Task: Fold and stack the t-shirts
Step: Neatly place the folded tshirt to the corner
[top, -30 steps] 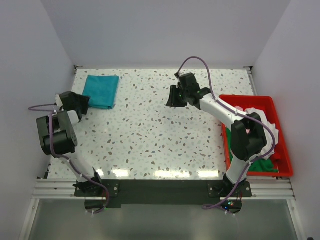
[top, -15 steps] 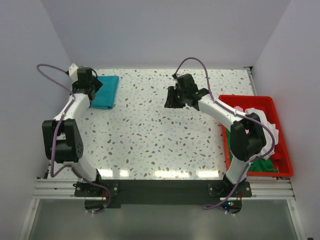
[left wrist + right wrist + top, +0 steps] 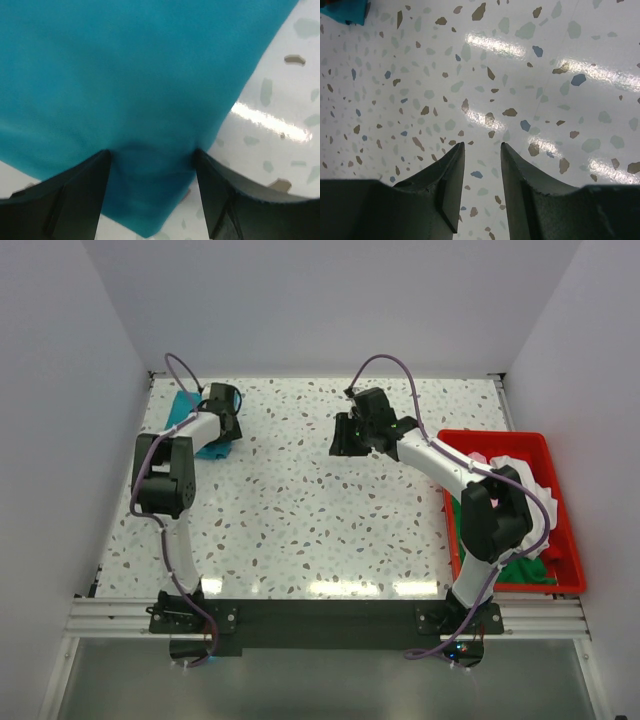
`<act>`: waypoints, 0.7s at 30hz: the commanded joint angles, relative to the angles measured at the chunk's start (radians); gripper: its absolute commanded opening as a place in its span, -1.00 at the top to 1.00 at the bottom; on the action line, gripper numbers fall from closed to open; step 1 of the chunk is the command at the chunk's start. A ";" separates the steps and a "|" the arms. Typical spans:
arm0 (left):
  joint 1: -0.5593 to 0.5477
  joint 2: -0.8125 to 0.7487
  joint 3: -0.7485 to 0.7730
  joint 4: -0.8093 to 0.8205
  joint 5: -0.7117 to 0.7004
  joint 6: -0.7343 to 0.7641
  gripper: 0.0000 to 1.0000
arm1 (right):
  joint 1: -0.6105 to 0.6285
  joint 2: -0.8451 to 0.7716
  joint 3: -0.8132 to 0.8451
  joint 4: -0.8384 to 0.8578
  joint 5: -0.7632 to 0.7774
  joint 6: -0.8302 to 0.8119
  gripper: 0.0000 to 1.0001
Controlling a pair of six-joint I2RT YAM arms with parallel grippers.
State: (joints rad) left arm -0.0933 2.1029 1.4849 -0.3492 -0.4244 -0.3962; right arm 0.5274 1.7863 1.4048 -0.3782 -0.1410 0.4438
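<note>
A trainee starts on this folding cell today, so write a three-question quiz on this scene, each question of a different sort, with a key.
1. Multiple choice: what lies between the left arm's open jaws?
A. the teal t-shirt
B. a pink shirt
C. nothing but bare tabletop

2. True or false: the right arm's jaws are clamped on a shirt.

3. Fill in: the other shirts lie in a red ____ at the right edge of the table.

Key
1. A
2. False: those jaws stand apart over speckled tabletop with nothing between them.
3. bin
</note>
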 commanded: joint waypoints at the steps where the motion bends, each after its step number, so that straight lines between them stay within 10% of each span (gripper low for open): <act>1: 0.001 0.028 0.075 -0.034 -0.059 0.062 -0.48 | 0.003 -0.057 -0.003 0.016 0.021 -0.022 0.22; 21: 0.130 0.212 0.322 -0.079 -0.037 0.229 -0.45 | 0.003 -0.057 -0.078 0.050 0.011 -0.011 0.23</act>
State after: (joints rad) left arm 0.0074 2.2990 1.7897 -0.4141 -0.4702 -0.2451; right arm 0.5274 1.7771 1.3323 -0.3721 -0.1253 0.4362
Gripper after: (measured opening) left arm 0.724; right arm 0.388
